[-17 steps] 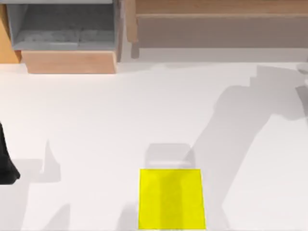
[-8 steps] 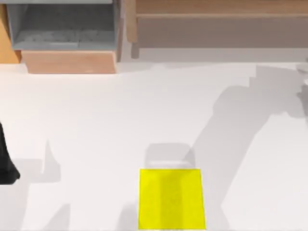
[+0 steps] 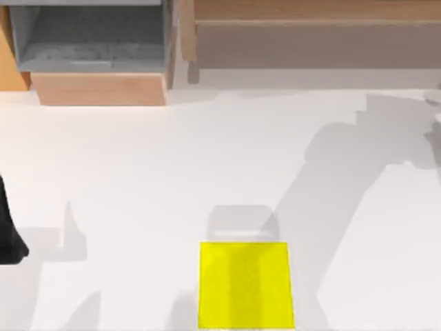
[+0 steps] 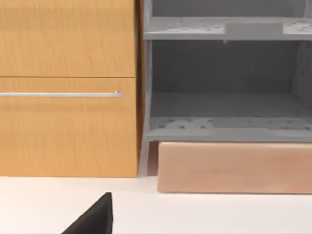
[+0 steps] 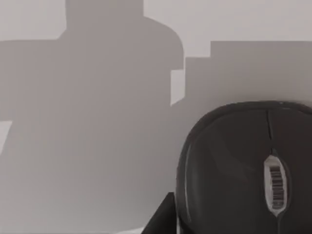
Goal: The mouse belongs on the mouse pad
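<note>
The mouse pad (image 3: 245, 284) is a plain bright yellow square lying flat at the table's front edge, near the middle. In the right wrist view the mouse (image 5: 243, 165) is dark and rounded, with a pale scroll wheel, and sits very close below the camera. One dark finger (image 5: 161, 219) of my right gripper stands just beside the mouse's edge; I cannot tell whether it touches. My left arm (image 3: 8, 238) stays parked at the table's left edge. One of its dark fingers (image 4: 95, 218) pokes into the left wrist view.
A grey open shelf unit (image 3: 89, 41) on a light wooden base (image 3: 100, 88) stands at the back left, beside an orange wooden cabinet (image 4: 63, 92) with a bar handle. A long wooden shelf (image 3: 310, 27) runs along the back right. Arm shadows fall across the white table's right half.
The arm shadow on the table's right half has shifted slightly. The mouse pad and the left arm have not moved.
</note>
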Robot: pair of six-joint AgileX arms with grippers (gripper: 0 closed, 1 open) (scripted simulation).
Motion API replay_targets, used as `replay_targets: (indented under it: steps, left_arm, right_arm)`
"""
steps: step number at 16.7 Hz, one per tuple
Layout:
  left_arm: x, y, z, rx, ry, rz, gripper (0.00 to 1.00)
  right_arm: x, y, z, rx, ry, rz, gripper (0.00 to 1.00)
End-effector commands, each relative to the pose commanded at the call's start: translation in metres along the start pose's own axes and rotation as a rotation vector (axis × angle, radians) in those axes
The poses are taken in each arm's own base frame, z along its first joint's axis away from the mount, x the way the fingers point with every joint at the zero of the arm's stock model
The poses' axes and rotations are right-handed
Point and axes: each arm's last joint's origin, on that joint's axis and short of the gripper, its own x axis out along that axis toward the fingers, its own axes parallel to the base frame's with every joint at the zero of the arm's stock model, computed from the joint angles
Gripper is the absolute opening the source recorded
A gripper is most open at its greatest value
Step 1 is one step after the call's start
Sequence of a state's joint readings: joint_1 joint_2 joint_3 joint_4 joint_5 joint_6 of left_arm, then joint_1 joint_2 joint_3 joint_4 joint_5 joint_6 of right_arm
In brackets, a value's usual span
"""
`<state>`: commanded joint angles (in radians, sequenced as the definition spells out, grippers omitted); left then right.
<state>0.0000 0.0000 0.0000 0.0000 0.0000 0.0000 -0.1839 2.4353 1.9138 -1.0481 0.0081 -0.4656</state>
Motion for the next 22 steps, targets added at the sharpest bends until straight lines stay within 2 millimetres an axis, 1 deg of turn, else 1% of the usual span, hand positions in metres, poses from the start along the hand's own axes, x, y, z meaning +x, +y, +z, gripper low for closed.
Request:
replay_targets:
  steps: [1, 2, 3, 5, 8, 11, 13, 15, 19, 20, 22]
  left_arm:
    - [0.000, 0.000, 0.000, 0.000, 0.000, 0.000, 1.00]
    - [0.000, 0.000, 0.000, 0.000, 0.000, 0.000, 1.00]
    - [0.000, 0.000, 0.000, 0.000, 0.000, 0.000, 1.00]
    - [0.000, 0.000, 0.000, 0.000, 0.000, 0.000, 1.00]
    - [0.000, 0.000, 0.000, 0.000, 0.000, 0.000, 1.00]
    - [0.000, 0.000, 0.000, 0.000, 0.000, 0.000, 1.00]
    - [0.000, 0.000, 0.000, 0.000, 0.000, 0.000, 1.00]
    - [0.000, 0.000, 0.000, 0.000, 0.000, 0.000, 1.00]
    - [0.000, 0.000, 0.000, 0.000, 0.000, 0.000, 1.00]
    - [0.000, 0.000, 0.000, 0.000, 0.000, 0.000, 1.00]
    - [0.000, 0.000, 0.000, 0.000, 0.000, 0.000, 1.00]
  right_arm:
    - [0.000, 0.000, 0.000, 0.000, 0.000, 0.000, 0.00]
    - [-0.013, 0.001, -0.001, 0.009, -0.020, 0.003, 0.00]
    - [-0.014, 0.001, -0.001, 0.008, -0.021, 0.002, 0.00]
    - [-0.024, 0.000, 0.001, 0.005, -0.024, 0.000, 0.00]
    - [-0.055, -0.002, 0.003, 0.009, -0.018, 0.005, 0.00]
    - [-0.093, -0.001, 0.001, 0.008, -0.011, 0.007, 0.00]
    - [-0.109, 0.000, -0.001, 0.008, -0.019, 0.003, 0.00]
    - [-0.113, 0.000, -0.001, 0.009, -0.020, 0.003, 0.00]
    - [-0.111, 0.001, 0.000, 0.009, -0.018, 0.004, 0.00]
    - [-0.111, 0.006, 0.002, 0.010, -0.018, 0.004, 0.00]
    - [-0.110, 0.027, 0.010, 0.014, -0.019, 0.004, 0.00]
